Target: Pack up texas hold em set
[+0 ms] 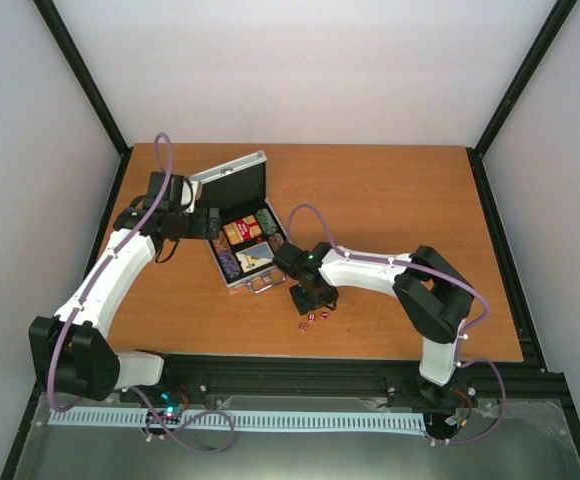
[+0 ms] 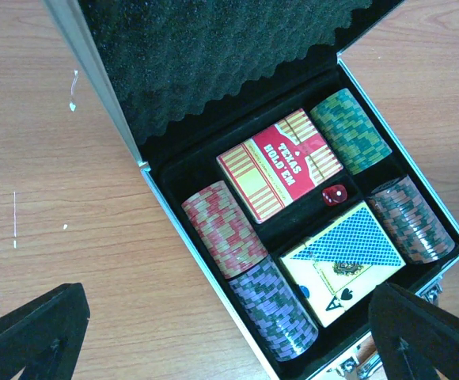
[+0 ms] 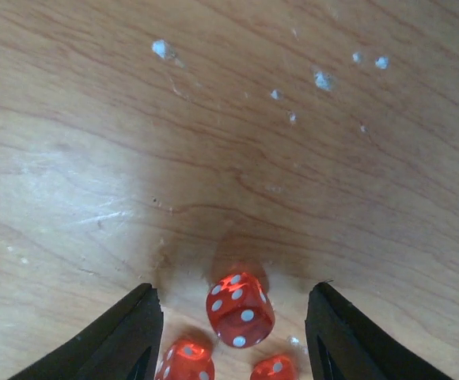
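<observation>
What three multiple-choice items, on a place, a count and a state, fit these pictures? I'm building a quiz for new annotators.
1. Where is the right gripper?
A) at the dice on the table
B) inside the case
C) on the lid

2. How many chip stacks sit in the case?
A) two
B) four
C) six

3. How stands the lid?
A) shut
B) open
C) taken off

Answers:
1 A, its wrist view shows three dice on the wood close before it.
2 B, the left wrist view shows four stacks.
3 B, it stands raised behind the open case.
</observation>
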Controlling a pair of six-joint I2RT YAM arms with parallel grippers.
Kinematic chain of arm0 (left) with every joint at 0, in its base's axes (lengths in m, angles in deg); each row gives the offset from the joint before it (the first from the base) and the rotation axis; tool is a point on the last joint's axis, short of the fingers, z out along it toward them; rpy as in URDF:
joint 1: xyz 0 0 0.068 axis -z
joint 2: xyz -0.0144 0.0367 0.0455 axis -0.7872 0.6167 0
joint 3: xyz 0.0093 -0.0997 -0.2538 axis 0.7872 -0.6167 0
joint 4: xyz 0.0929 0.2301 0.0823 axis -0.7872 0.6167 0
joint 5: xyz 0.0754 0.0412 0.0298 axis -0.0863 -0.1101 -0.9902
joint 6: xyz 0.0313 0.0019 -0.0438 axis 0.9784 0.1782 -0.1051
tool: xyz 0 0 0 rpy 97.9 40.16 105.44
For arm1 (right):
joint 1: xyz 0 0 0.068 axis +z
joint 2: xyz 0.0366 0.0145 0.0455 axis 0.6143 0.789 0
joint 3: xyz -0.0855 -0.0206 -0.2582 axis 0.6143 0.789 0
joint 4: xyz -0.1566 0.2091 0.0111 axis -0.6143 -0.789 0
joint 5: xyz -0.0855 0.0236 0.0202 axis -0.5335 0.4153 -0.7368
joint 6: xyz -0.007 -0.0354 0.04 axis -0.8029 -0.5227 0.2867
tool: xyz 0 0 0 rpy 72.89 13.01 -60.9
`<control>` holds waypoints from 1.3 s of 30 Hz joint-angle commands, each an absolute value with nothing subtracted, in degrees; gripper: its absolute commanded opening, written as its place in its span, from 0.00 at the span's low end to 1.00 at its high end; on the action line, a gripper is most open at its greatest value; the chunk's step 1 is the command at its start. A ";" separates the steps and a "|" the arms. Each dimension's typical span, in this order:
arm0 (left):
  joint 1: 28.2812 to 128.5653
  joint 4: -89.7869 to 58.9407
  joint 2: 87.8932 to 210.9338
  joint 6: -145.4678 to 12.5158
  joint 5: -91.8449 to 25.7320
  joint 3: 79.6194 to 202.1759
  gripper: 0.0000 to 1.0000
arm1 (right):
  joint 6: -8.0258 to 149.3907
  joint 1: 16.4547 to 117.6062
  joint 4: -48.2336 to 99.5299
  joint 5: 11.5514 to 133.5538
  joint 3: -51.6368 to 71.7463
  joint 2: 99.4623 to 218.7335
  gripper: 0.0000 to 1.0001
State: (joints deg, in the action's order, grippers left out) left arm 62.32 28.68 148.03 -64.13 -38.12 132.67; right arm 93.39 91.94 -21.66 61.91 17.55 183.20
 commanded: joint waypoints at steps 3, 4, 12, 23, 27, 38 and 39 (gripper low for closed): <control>61.94 28.63 146.98 -63.80 -38.35 133.52 1.00 | 92.30 92.22 -20.19 59.46 18.38 185.98 0.49; 61.94 28.68 147.04 -63.72 -38.33 133.51 1.00 | 92.34 92.15 -20.05 59.24 18.49 186.19 0.48; 61.94 28.92 146.90 -63.16 -38.24 133.68 1.00 | 92.90 92.12 -19.53 59.25 18.70 187.12 0.28; 61.94 28.91 145.99 -63.16 -38.02 133.37 1.00 | 93.06 92.13 -25.25 57.91 12.35 185.11 0.11; 61.94 28.92 145.76 -63.33 -37.90 133.57 1.00 | 91.45 92.05 -28.40 57.12 3.79 185.23 0.11; 61.94 29.14 145.38 -64.00 -38.05 133.47 1.00 | 85.79 89.30 -23.75 59.18 -16.56 199.09 0.12; 61.94 29.07 145.38 -64.08 -38.06 133.49 1.00 | 85.68 89.10 -22.13 59.43 -17.40 200.41 0.12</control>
State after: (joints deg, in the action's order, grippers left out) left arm 62.32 28.72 146.89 -64.11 -38.09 132.65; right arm 88.25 90.26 -25.96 58.43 -14.47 194.96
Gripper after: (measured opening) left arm 0.997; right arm 0.203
